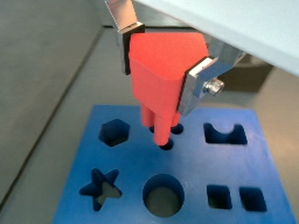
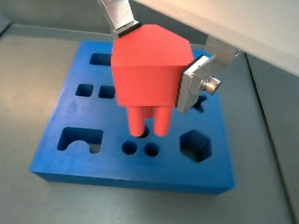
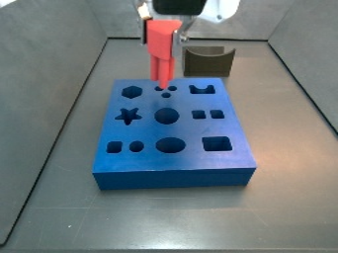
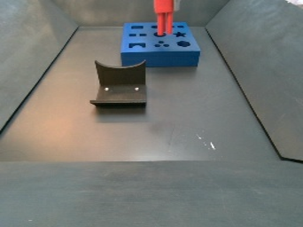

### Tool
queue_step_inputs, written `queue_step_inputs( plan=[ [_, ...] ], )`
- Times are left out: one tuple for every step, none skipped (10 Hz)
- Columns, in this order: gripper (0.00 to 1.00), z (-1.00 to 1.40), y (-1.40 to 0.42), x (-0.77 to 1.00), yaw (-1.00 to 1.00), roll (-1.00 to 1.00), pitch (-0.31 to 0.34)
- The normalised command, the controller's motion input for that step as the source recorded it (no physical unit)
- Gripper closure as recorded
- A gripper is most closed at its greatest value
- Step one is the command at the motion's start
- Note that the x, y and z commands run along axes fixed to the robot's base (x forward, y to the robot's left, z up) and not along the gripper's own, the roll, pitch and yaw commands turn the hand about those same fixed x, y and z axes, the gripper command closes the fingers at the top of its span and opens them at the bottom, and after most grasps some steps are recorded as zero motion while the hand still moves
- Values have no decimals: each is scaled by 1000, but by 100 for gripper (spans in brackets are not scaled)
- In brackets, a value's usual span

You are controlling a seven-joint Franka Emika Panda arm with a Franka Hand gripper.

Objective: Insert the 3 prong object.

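The fingers (image 2: 201, 77) of the gripper (image 2: 158, 54) clamp the 3 prong object (image 2: 149, 68) over the blue block (image 2: 70, 157), toward 12 o'clock. It seems light, stiff; its blocky upper body suits gripping.

On my feed the dark grey desk (image 4: 178, 133) carries 2 things: a blue block (image 4: 160, 49) with shaped cutouts at its far end, and the fixture (image 4: 119, 86) well apart from it, nearer the middle. My hand (image 3: 165, 42) hangs above the block.
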Motion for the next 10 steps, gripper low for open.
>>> queue_step_inputs(
  plan=[
    [100, -169, 134, 20, -60, -123, -13],
    [100, -123, 157, 0, 0, -16, 0],
    [100, -280, 11, 17, -160, 0, 0],
    [100, -229, 46, 37, -609, -30, 0],
    [100, -214, 91, 29, -494, -43, 0],
    [100, -271, 57, 49, -191, -139, -1],
    [100, -331, 89, 91, -23, -121, -23],
    [100, -389, 71, 51, 0, -96, -51],
    [100, -440, 0, 40, 129, -139, -77],
    [100, -420, 0, 77, 149, -164, -66]
  ],
)
